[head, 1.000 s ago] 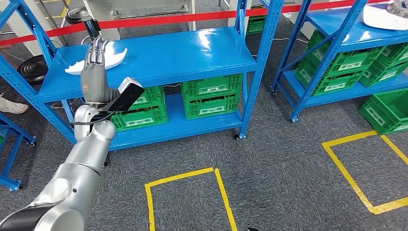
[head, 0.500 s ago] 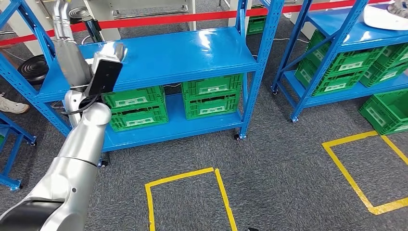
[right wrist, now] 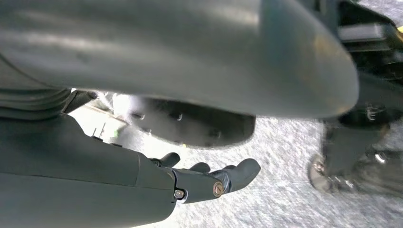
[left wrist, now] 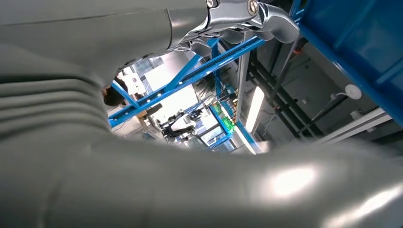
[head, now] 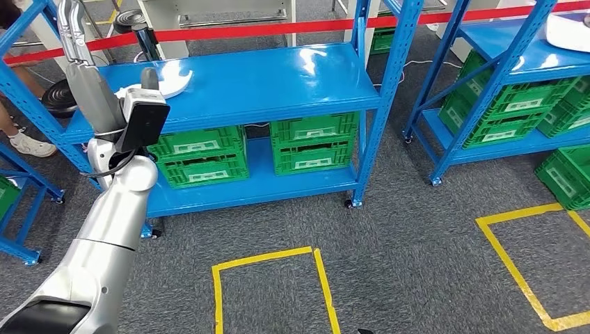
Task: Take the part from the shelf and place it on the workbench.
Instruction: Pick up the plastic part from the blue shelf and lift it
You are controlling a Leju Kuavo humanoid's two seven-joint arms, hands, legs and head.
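White part (head: 161,78) lies on top blue shelf (head: 278,80), toward shelf's left end, untouched. Left hand (head: 82,66) raised upright just left of part, fingers (head: 69,24) straight and spread, palm empty, not touching part; black wrist camera block in front of part's left portion, partly hiding it. Left wrist view: left fingers extended, nothing held. Right hand (right wrist: 199,183) hangs over grey carpet, fingers loosely curved apart, empty. Green crates (head: 202,154) on lower shelf below part.
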